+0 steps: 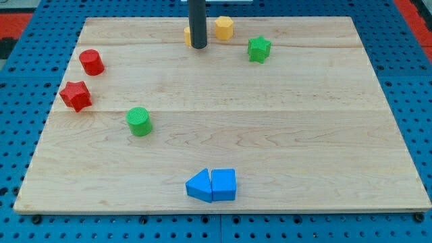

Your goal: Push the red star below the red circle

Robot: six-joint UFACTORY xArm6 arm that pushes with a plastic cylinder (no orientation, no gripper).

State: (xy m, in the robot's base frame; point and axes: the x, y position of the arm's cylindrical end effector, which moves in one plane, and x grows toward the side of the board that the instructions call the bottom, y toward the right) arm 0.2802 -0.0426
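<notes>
The red star (75,95) lies near the board's left edge. The red circle (91,62) sits just above it and slightly to the right; the two are close but apart. My tip (198,46) is near the view's top centre, far to the right of both red blocks. It stands right in front of a yellow block (187,35) that the rod mostly hides.
A yellow hexagon (225,28) and a green star (258,49) lie right of my tip. A green circle (139,121) sits right of and below the red star. Two blue blocks (212,185) touch each other near the bottom edge of the wooden board (304,135).
</notes>
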